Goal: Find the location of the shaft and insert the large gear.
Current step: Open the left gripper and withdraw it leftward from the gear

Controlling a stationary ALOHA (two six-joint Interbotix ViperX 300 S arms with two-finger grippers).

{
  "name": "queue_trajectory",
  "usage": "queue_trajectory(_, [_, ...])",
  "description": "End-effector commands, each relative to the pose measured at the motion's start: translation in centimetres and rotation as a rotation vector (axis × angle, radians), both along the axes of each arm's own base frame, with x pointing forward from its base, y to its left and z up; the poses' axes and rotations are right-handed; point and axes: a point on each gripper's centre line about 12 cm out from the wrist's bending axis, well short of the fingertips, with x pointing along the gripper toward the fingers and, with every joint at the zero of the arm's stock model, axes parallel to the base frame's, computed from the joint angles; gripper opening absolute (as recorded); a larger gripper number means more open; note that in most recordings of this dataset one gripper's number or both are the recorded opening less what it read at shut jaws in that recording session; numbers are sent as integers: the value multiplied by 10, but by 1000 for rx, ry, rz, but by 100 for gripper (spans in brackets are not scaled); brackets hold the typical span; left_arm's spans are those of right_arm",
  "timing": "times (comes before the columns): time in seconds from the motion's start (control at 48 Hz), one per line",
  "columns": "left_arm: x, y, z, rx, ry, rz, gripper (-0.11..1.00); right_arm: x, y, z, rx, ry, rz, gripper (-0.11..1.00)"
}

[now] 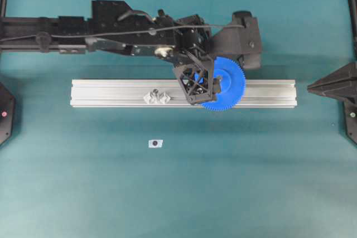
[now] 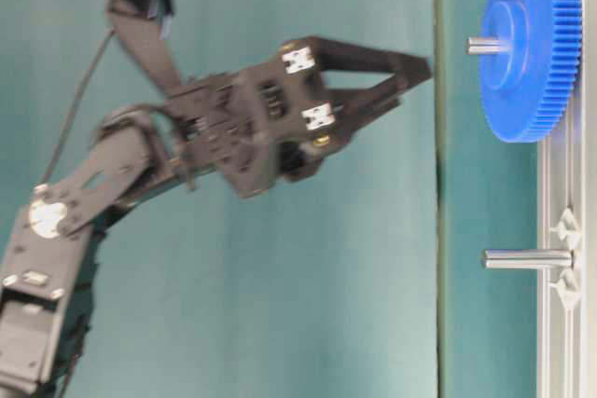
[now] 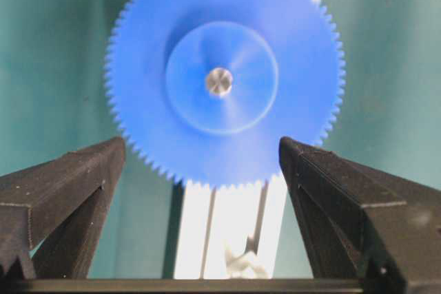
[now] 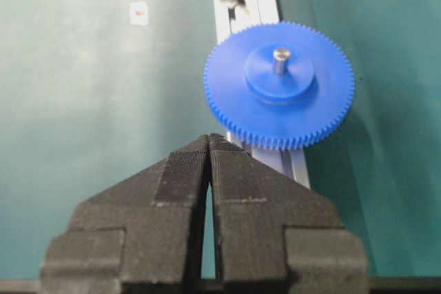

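The bright blue toothed plastic disc gear (image 1: 230, 85) sits flat on the long grooved aluminium rail (image 1: 111, 93), threaded onto a thin grey metal pin (image 3: 219, 81) whose tip pokes up through the raised round hub. The disc is wider than the rail, so its teeth overhang both long edges. Further along the same rail a second thin grey metal shaft (image 2: 524, 258) stands bare between two clear diamond-shaped plastic feet (image 1: 158, 97), well apart from the gear.

The left gripper (image 3: 203, 153) hangs above the gear with its black fingers (image 3: 83, 177) spread wide – released, grasping nothing, the gear's rim showing in the gap between them. In the table-level view there is clear air between the fingertips and the pin tip.

The right gripper (image 4: 209, 144) is clenched, its two ribbed pads pressed together with only a hairline seam, and it holds nothing – it sits back from the rail's end, near the gear's edge but apart from it.

A small white tag with a dark dot (image 1: 155, 143) lies on the teal table mat (image 1: 251, 182), off the rail's near side, with open mat all round it
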Motion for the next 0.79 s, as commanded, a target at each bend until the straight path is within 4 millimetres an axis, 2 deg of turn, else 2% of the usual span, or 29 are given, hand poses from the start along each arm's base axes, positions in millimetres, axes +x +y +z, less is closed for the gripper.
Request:
queue_trajectory(0.0, [-2,-2,41,15,-122,-5,92,2,0,3,6,-9,-5,5])
queue_trajectory(0.146, [-7,-4,55,21,-169,-8,92,2,0,4,6,-11,-5,5])
queue_trajectory(0.375, [-30,-24,72,24,-206,-49,92,2,0,5,6,-9,-5,5])
queue_trajectory(0.625, [-55,-30,82,6,-312,-31,91,1,0,4,7,-5,-5,5])
queue_trajectory(0.77, [-68,-31,78,1,-334,-25,90,1,0,4,7,1,-5,5])
